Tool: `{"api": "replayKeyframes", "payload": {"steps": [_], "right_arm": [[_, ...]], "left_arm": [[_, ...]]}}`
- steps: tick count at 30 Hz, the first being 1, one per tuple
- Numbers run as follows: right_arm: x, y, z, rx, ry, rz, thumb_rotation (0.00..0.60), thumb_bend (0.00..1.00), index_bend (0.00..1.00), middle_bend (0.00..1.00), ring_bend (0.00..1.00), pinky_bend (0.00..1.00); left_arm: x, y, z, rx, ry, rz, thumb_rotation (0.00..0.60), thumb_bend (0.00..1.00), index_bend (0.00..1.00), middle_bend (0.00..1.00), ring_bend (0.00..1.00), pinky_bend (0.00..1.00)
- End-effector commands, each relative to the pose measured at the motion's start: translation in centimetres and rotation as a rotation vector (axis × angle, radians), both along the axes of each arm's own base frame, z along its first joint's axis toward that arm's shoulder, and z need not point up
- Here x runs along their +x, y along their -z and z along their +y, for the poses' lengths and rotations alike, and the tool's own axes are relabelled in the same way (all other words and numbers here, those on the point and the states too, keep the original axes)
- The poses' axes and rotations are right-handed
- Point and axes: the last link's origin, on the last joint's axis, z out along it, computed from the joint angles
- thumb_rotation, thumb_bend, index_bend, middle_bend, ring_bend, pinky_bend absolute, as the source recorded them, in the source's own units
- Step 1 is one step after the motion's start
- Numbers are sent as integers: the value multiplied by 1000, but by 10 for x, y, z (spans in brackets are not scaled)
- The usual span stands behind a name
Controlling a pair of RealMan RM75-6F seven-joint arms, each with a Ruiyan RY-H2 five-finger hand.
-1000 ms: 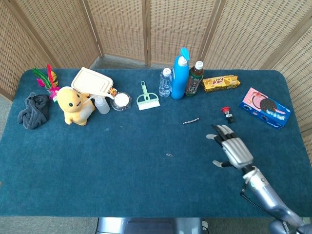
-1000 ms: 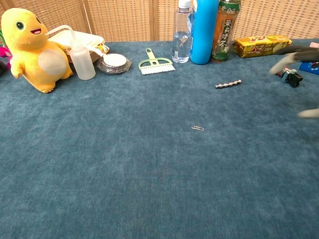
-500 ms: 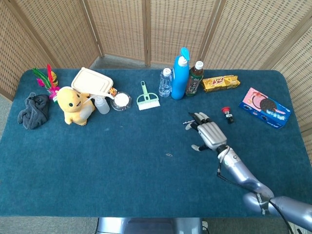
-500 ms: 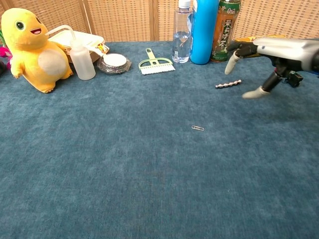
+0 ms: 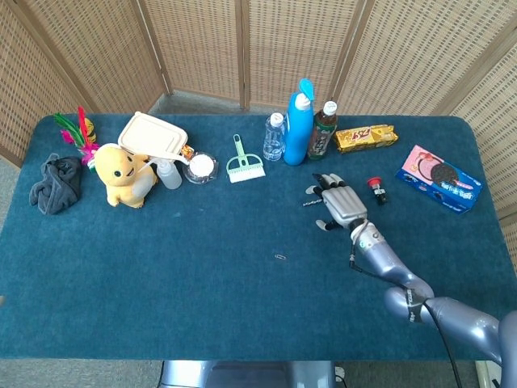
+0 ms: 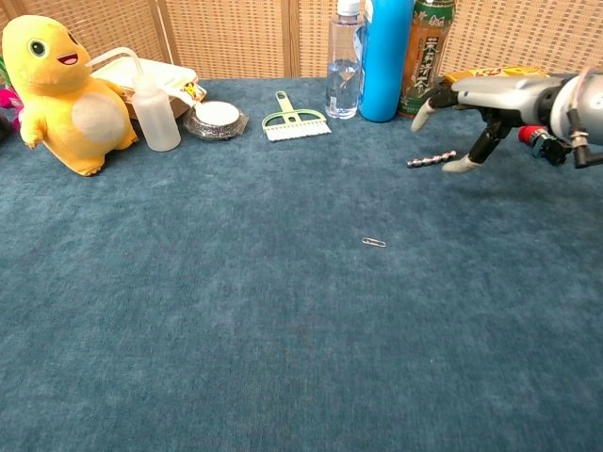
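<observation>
My right hand hovers low over the blue cloth table, palm down and fingers spread, holding nothing. In the chest view the right hand is just above and right of a small twisted metal drill bit. One fingertip comes down close beside the bit's right end; I cannot tell whether it touches. The hand leaves the bit visible in the head view. A small red and black part lies just right of the hand. The left hand shows in neither view.
Behind the hand stand a blue spray bottle, a tea bottle and a water bottle. A yellow biscuit pack and cookie box lie right. A paperclip, green brush and yellow plush lie left.
The right hand has travelled from the near right of the table forward and left, ending by the drill bit. Its fingers stay spread, and nothing else has moved.
</observation>
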Motion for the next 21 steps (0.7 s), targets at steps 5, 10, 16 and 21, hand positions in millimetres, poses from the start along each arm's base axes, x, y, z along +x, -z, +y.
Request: {"api": "replayKeyframes", "payload": {"steps": [5,10,16,21], "right_arm": [[-1,4,-13,44,41,39,455,320,199,0,0,0],[-1,4,-15,56,42,55,415,320,250,0,0,0],[-3,2,-14,54,34,78,414,320,285,0,0,0],[-5,3,-13,52,35,89,412,320,284,0,0,0]], "left_arm": [[-2,2,3,-8,-15,4,600,363,0,0,0,46],[-3,3,4,-8,-18,6,600,363,0,0,0,46],[-2,3,4,-9,-16,5,600,363,0,0,0,46],[-2,3,3,-8,-12,4,600,363,0,0,0,46]]}}
